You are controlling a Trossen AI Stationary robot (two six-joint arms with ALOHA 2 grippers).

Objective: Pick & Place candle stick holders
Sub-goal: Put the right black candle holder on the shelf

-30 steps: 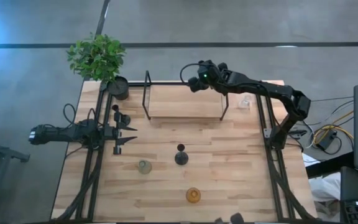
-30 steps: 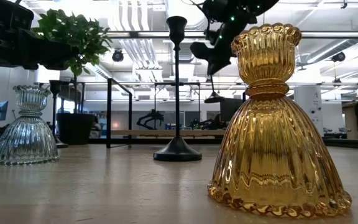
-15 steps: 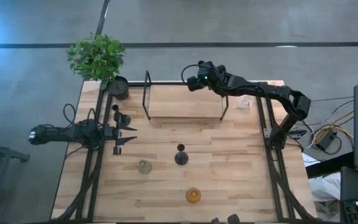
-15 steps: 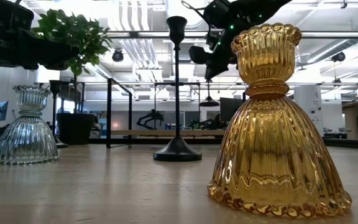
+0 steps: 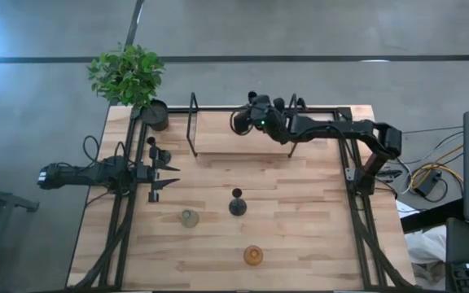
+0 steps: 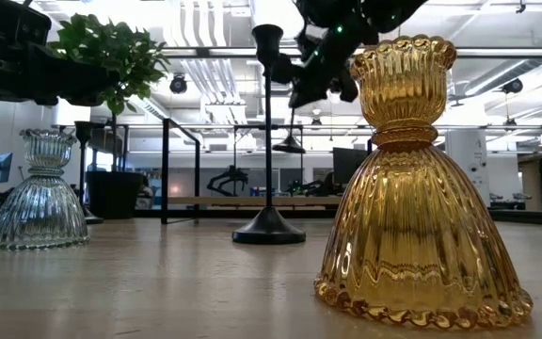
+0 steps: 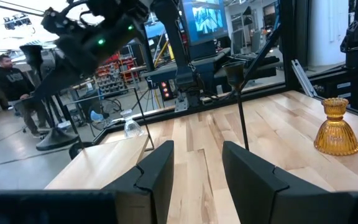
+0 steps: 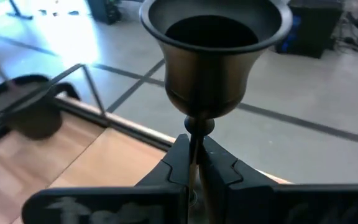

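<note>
right tool (image 8: pixel 191 163) clamped on black holder (image 8: pixel 211 56) stem, upright, above the raised shelf (image 5: pixel 218 134) at desk's far side; left tool (image 7: pixel 194 171) idle, open.

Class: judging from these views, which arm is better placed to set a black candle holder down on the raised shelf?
Right. The right gripper already grips a black holder above the shelf; the left gripper waits open at the table's left.

A potted plant (image 5: pixel 129 77) stands at the table's (image 5: pixel 300 244) far corner (left side), beside a black-framed shelf (image 5: pixel 243 134).
</note>
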